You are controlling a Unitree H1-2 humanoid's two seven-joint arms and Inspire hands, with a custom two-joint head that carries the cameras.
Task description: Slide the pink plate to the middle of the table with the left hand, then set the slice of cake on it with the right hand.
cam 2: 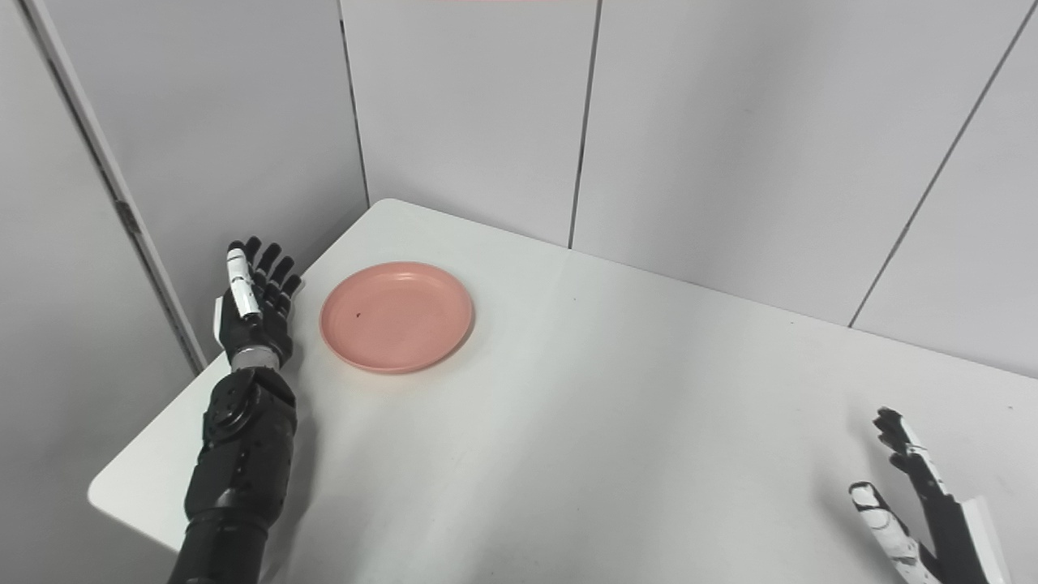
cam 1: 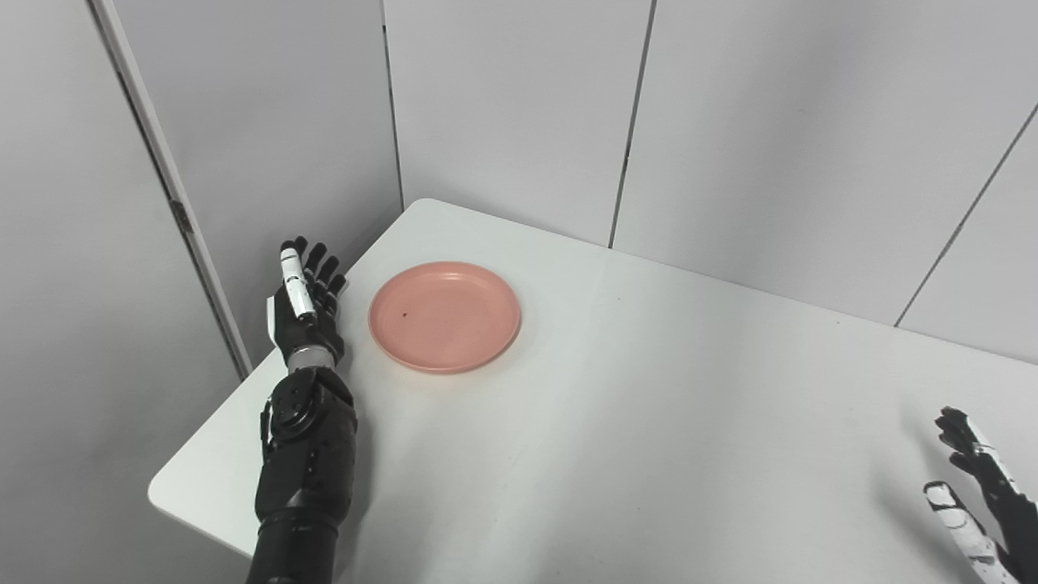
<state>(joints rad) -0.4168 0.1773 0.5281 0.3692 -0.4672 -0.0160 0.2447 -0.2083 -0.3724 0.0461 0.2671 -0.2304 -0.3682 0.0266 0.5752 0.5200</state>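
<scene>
Just one pink plate [cam 1: 444, 316] on table [cam 1: 616, 438]; left robot hand [cam 1: 306, 302], right robot hand [cam 2: 916, 495] both spread, empty.

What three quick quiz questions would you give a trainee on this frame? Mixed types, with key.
1. True or false: the left hand is gripping the pink plate.
2. Where does the pink plate sit on the table? A) middle B) near the far left corner C) by the right hand
3. Fill in: the slice of cake is ____ in both views.

Key:
1. False. The left hand is open, fingers extended, beside the plate's left edge, with a gap between them.
2. B.
3. Not visible. The plate is bare except for a small dark speck, and the right hand is open and empty.
</scene>
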